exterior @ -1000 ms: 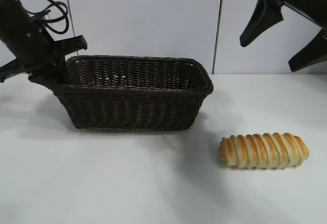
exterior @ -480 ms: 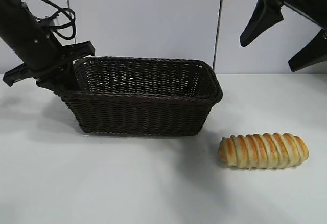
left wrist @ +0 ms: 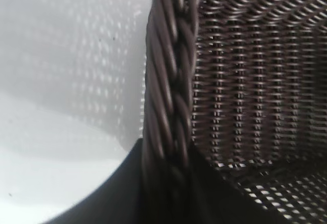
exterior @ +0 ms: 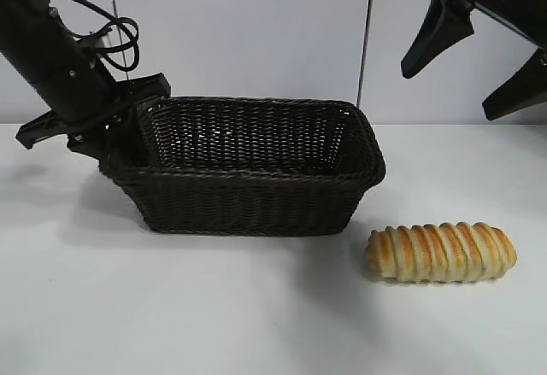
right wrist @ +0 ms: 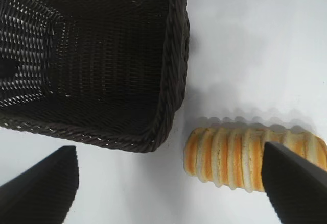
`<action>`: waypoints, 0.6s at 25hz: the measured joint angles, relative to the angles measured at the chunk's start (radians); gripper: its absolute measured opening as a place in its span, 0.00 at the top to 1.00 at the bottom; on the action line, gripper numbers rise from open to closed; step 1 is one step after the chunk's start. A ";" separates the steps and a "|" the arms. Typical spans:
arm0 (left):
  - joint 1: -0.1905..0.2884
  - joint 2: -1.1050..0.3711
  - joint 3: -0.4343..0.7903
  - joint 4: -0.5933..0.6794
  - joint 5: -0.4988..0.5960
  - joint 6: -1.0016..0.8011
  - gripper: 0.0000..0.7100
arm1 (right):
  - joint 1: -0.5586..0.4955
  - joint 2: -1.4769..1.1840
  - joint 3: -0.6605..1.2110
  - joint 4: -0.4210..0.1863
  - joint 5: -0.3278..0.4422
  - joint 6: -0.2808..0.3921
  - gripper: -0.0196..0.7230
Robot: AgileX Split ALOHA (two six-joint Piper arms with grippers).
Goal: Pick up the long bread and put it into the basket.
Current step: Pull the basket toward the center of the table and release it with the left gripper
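Note:
The long bread (exterior: 442, 253), a golden ridged loaf, lies on the white table at the front right, just clear of the basket's right corner. The dark woven basket (exterior: 248, 204) stands left of centre. My left gripper (exterior: 117, 138) is at the basket's left end. In the left wrist view its dark fingers (left wrist: 127, 183) press against both sides of the braided rim (left wrist: 168, 81). My right gripper (exterior: 450, 93) hangs high at the upper right, open and holding nothing. In the right wrist view the bread (right wrist: 240, 157) lies below it, beside the basket's corner (right wrist: 171, 86).
A pale panelled wall (exterior: 256, 25) runs close behind the basket. White tabletop (exterior: 171, 307) stretches in front of the basket and left of the bread.
The basket has slid to the right with my left gripper at its left rim, so its right corner is now closer to the bread. The right arm and the bread have not moved.

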 joint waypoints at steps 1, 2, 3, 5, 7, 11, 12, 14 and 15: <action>0.000 0.000 -0.013 0.008 0.016 -0.001 0.05 | 0.000 0.000 0.000 0.000 0.000 0.000 0.04; 0.000 0.000 -0.029 0.016 0.030 -0.003 0.04 | 0.000 0.000 0.000 0.000 0.001 0.000 0.04; 0.000 0.000 -0.044 0.030 0.049 -0.004 0.03 | 0.000 0.000 0.000 0.000 0.003 0.000 0.04; 0.000 0.000 -0.087 0.060 0.092 -0.014 0.03 | 0.000 0.000 0.000 0.000 0.006 0.000 0.04; 0.000 0.000 -0.127 0.099 0.132 -0.030 0.02 | 0.000 0.000 0.000 0.000 0.006 0.000 0.04; 0.000 0.000 -0.205 0.154 0.209 -0.044 0.02 | 0.000 0.000 0.000 0.000 0.006 0.000 0.04; 0.000 0.000 -0.226 0.160 0.227 -0.044 0.02 | 0.000 0.000 0.000 0.000 0.006 0.000 0.04; 0.000 0.000 -0.264 0.181 0.258 -0.045 0.02 | 0.000 0.000 0.000 0.000 0.006 0.000 0.04; 0.000 0.000 -0.287 0.194 0.275 -0.045 0.02 | 0.000 0.000 0.000 0.000 0.006 0.000 0.04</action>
